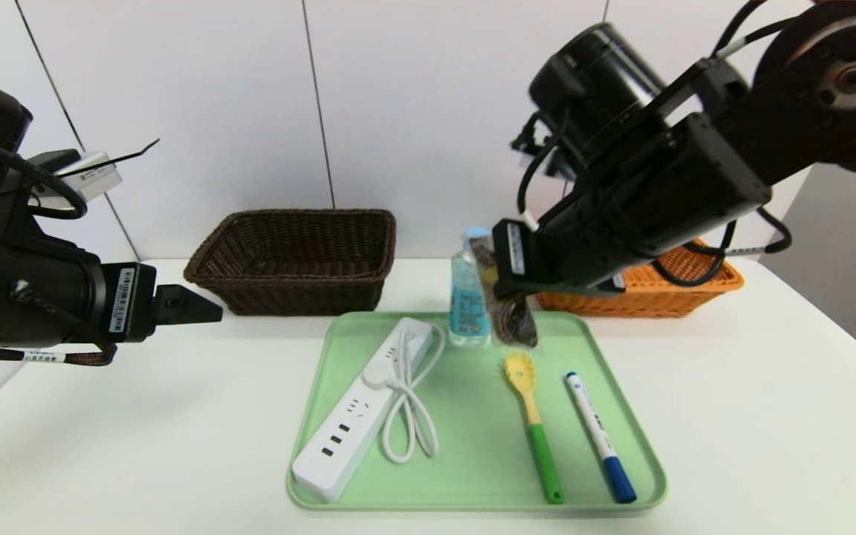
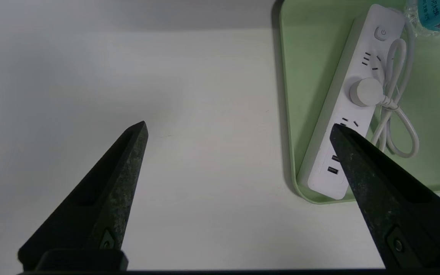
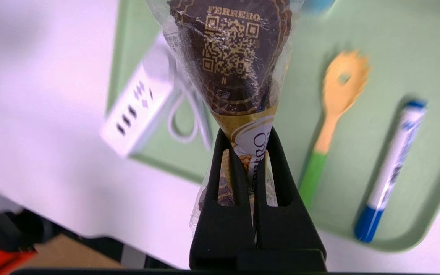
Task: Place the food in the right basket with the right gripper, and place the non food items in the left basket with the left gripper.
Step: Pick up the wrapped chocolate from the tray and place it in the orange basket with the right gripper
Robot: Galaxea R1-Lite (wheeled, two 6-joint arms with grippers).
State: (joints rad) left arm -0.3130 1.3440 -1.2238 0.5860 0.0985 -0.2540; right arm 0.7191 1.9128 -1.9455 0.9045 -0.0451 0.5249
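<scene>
Head view, table: white, stretching beneath both pairs of jaws.
Tray: light green, lying below the right jaws and to the right of the left jaws.
Dark brown basket: woven, set back between the two pairs of jaws.
Orange-tan basket: woven, to the right of the right jaws, partly hidden by the right arm.
Left gripper: parked above the table, left of the tray, its jaws wide apart.
Right gripper: above the back part of the tray, its jaws clamped on the snack's narrow wrapped middle.
Power strip: white, on the tray between the two pairs of jaws, its white cord coiled beside it.
Snack: clear, brown and yellow wrapper, held off the tray and tilted, spreading beyond both sides of the right jaws' grip.
Water bottle: upright, just left of the right jaws, its blue cap partly covered by the snack.
Pasta spoon: yellow with green handle, on the tray, nearer the front than the right jaws.
Marker: white with blue cap, on the tray, farther right of those jaws than the spoon.
</scene>
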